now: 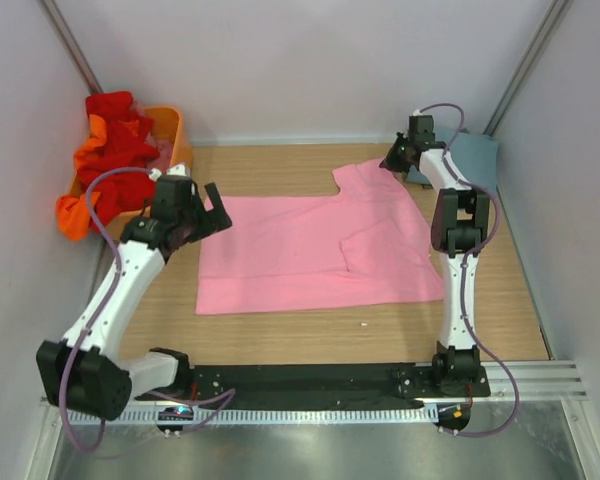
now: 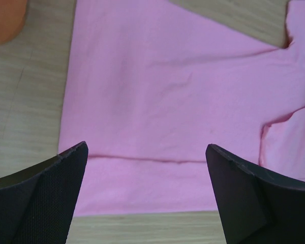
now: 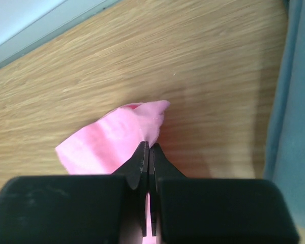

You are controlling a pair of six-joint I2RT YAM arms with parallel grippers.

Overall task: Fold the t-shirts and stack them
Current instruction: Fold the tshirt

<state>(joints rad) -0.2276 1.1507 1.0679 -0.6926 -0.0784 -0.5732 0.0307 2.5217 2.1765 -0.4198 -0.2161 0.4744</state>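
Note:
A light pink t-shirt [image 1: 310,245] lies spread on the wooden table, its sleeve reaching toward the far right. My right gripper [image 1: 392,160] is shut on the tip of that sleeve [image 3: 122,137], pink cloth pinched between the jaws. My left gripper [image 1: 218,208] hovers open over the shirt's left edge [image 2: 157,101], nothing between its wide-apart fingers [image 2: 51,188]. A grey-blue t-shirt [image 1: 475,155] lies at the far right behind the right arm, seen as a blue strip [image 3: 295,101] in the right wrist view. Red and orange t-shirts [image 1: 110,140] are piled in the basket.
The orange plastic basket [image 1: 175,130] stands at the far left corner, an orange shirt [image 1: 72,215] hanging over its side. White walls enclose the table on three sides. A black rail [image 1: 310,380] runs along the near edge between the arm bases.

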